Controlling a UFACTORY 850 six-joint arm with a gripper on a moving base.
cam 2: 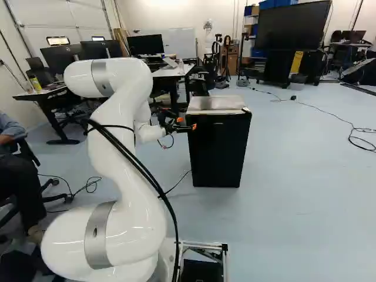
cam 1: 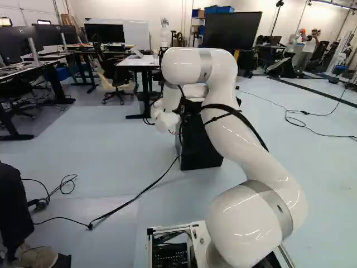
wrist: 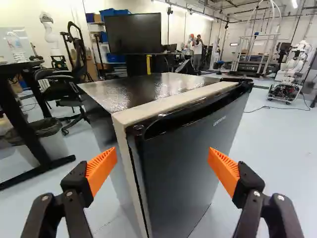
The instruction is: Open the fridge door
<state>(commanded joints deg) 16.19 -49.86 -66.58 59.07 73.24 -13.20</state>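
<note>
Pale blue floor [cam 2: 305, 188], white wall [cam 2: 158, 14], white-topped desk [cam 1: 135, 62], black office chair [wrist: 72, 103], large dark screen [cam 1: 231, 30]

Box-shaped black fridge [cam 2: 220, 153] with smooth semi-gloss door [wrist: 183, 163], speckled glossy top [wrist: 133, 91], matt cream edge strip [wrist: 173, 101], smooth glossy white jointed arm [cam 1: 234, 139] with satin metallic grey band [cam 1: 274, 202], ribbed orange finger pads [wrist: 101, 168], possibly rubber.

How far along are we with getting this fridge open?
Done: the approach looks mostly made, with the gripper close to the fridge, its front corner ahead of the fingers.
In hand: nothing; the fingers stand wide apart, gripping neither the door nor its top recess.
Left: probably hooking or gripping the door edge, then swinging it out; the door looks closed against the body.
</note>
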